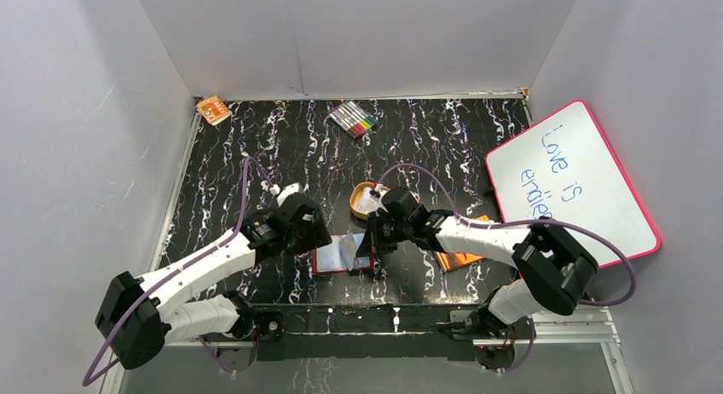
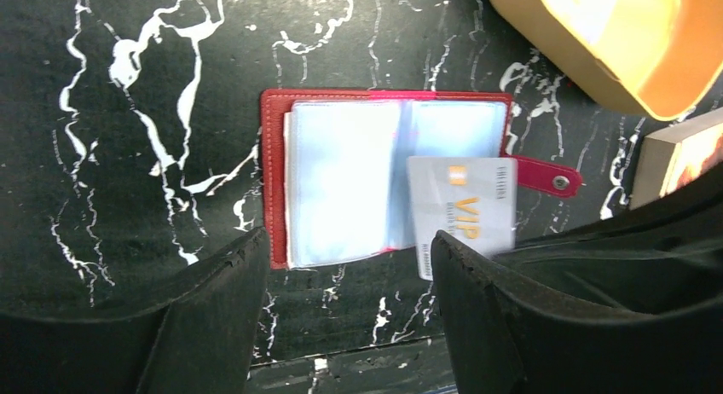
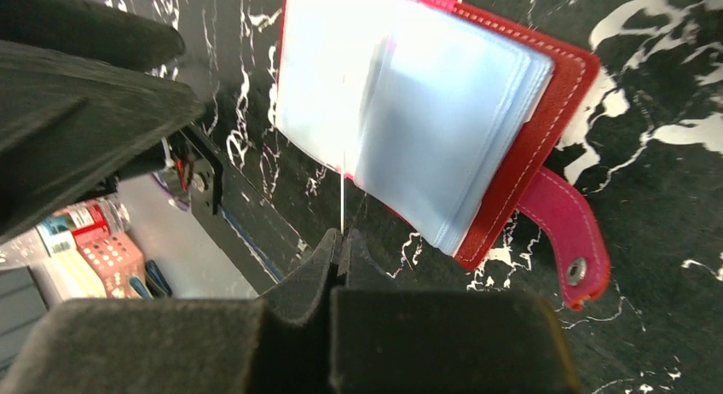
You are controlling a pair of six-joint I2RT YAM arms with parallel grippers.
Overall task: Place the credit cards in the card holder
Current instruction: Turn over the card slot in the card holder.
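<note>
Right claw (image 3: 341, 240): clamped on a credit card (image 2: 460, 206), held edge-on.
Card holder (image 3: 529, 147): lay open on the counter (image 2: 128, 198), at 9 o'clock from that claw.
Left claw (image 2: 349, 253): fingers apart, above the holder.

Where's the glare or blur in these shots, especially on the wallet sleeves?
Right wrist view: glare whitens the sleeves of the card holder. Left wrist view: same sleeves evenly lit, but the orange tray is overexposed and soft. Top view: evenly lit.
</note>
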